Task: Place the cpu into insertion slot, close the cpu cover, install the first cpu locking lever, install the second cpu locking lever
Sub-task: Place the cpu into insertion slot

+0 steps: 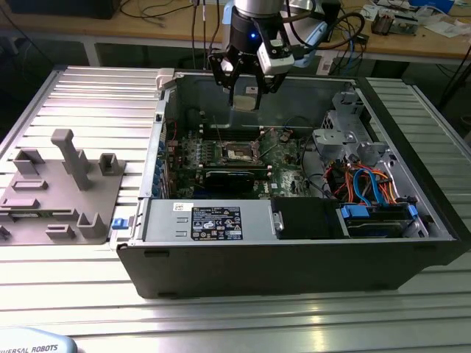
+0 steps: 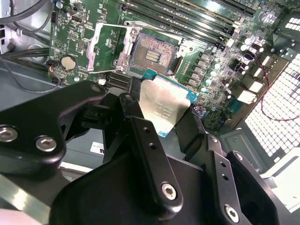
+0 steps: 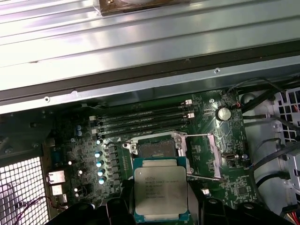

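Note:
The cpu (image 3: 161, 190), a square chip with a silver top and a green edge, is held by my gripper (image 1: 244, 99), which is shut on its two sides. In the exterior view the gripper hangs above the open computer case, over the green motherboard (image 1: 283, 158). The insertion slot (image 2: 152, 52) is a dark square recess with nothing in it, a short way beyond the held cpu (image 2: 164, 104) in both wrist views. The cpu cover (image 3: 181, 146) stands raised at one side of the insertion slot (image 3: 154, 149). Two thin wire levers (image 3: 202, 177) lie swung open beside it.
The case (image 1: 294, 257) lies open on a ribbed metal table, with a silver-grey power supply (image 1: 213, 220) at its front wall and blue and orange cables (image 1: 368, 184) on the exterior view's right. Memory slots (image 3: 145, 121) run beside the socket. A grey fixture (image 1: 62, 184) stands on the exterior view's left.

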You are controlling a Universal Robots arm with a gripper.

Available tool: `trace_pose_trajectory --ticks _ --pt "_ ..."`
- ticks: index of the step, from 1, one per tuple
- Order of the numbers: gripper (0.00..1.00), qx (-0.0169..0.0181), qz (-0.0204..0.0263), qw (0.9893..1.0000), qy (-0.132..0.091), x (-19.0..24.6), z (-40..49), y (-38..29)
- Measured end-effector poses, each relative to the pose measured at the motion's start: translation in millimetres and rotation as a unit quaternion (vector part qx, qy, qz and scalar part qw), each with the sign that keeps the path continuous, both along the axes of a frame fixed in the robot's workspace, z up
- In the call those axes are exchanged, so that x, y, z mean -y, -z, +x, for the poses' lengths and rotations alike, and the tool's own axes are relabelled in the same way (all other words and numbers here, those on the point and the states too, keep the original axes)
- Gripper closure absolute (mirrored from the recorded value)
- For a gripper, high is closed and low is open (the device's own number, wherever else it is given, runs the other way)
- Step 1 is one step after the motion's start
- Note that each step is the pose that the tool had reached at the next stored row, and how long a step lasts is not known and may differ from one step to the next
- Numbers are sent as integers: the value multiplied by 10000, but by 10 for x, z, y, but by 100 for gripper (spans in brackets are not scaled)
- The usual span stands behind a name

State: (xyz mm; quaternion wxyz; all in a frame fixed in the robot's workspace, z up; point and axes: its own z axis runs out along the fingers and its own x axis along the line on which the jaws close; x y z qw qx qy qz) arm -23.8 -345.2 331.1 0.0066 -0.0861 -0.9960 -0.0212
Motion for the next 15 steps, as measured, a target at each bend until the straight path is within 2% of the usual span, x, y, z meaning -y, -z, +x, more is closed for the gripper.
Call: trace_pose_trajectory --ticks 15 --pt "46 0 -6 9999 164 0 0 14"
